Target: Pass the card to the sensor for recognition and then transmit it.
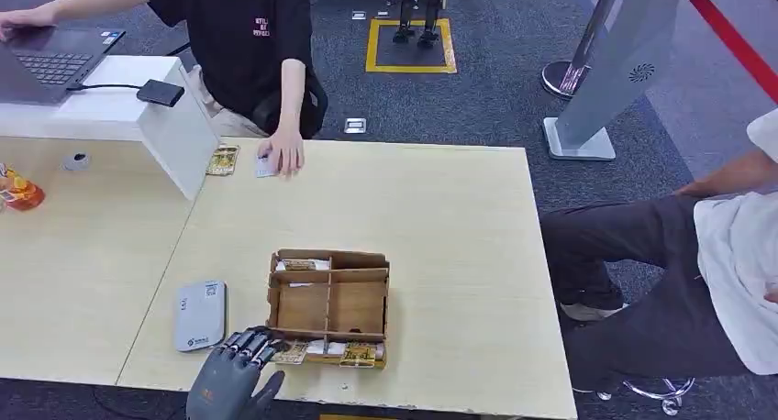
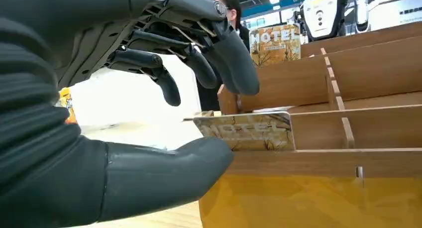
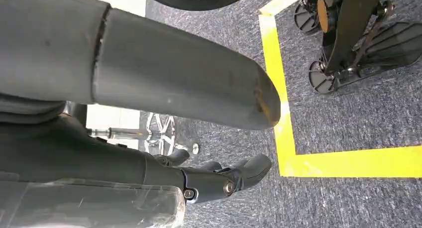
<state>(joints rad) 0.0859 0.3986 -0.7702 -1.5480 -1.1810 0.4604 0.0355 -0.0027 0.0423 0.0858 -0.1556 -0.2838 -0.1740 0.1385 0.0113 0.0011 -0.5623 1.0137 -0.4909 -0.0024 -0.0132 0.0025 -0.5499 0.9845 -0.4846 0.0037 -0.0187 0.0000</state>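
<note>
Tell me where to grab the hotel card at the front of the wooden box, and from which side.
Pinch the card's free end sticking out past the box's near left corner, coming in from the robot's side with the left hand. It stands tilted on its long edge there, so thumb on the near face and fingers on the far face looks the likeliest grip.

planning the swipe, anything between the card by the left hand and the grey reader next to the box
Nothing visible blocks it. The hotel card lies at the near left corner of the wooden divider box, by the left hand; the grey card reader lies left of the box across bare table.
</note>
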